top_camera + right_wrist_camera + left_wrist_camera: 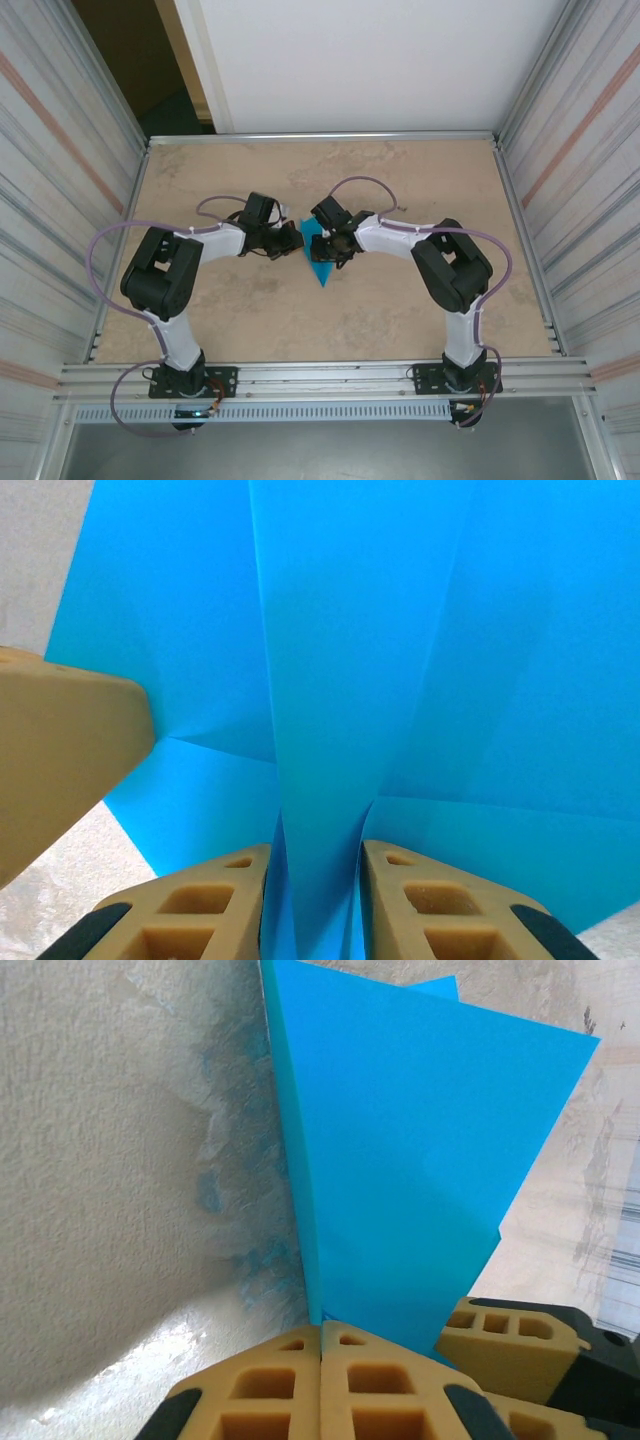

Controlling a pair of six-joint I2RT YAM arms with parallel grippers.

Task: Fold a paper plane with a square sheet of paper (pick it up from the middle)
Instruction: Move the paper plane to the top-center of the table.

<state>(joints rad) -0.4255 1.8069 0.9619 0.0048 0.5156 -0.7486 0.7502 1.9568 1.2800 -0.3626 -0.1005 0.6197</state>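
The paper plane [320,265], partly folded, is held over the middle of the tabletop [420,180], its point aimed at the bottom of the top view. The left gripper [322,1326] is seen at the bottom of its wrist view, fingers [270,1380] pressed together on the lower fold edge, so that the blue panel is held upright. The right gripper [315,855] is set at the bottom of its own view. There the fingers stand either side of the central ridge and are still closing on it, though contact is not plainly shown. The opposed grips are judged meant to steady the crease for the next fold.
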